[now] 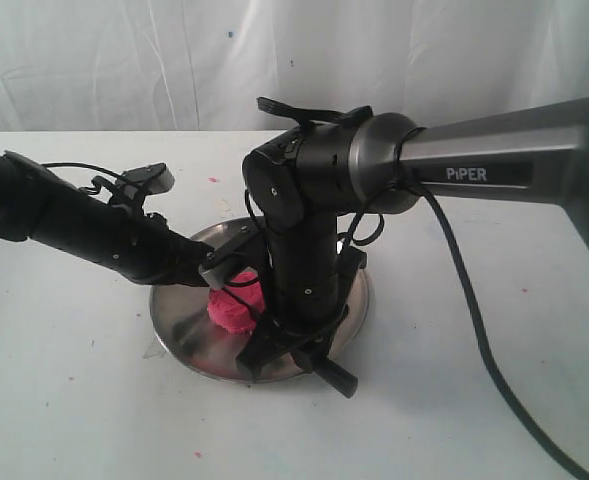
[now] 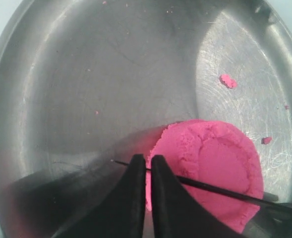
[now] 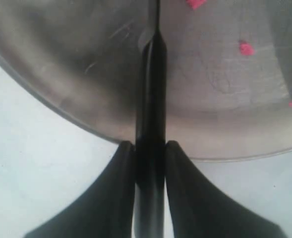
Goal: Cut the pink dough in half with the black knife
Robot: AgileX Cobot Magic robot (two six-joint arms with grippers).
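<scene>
The pink dough [image 1: 236,308] [image 2: 210,166] is one round lump on the steel plate [image 1: 170,318] [image 2: 86,74]. My right gripper [image 1: 309,352] [image 3: 150,146] is shut on the handle of the black knife [image 1: 339,380] [image 3: 151,94], at the plate's near rim. The blade [image 2: 220,191] shows edge-on as a thin black line across the dough's near part; how deep it sits I cannot tell. My left gripper [image 1: 224,272] [image 2: 146,161] hovers at the dough's edge, jaws nearly together, above the blade near its tip and not clamping it.
Small pink crumbs [image 2: 228,81] [image 3: 245,48] lie on the plate and on the white table [image 1: 64,400]. The right arm's wrist [image 1: 304,200] stands upright over the plate and hides its middle. A white curtain [image 1: 124,60] hangs behind.
</scene>
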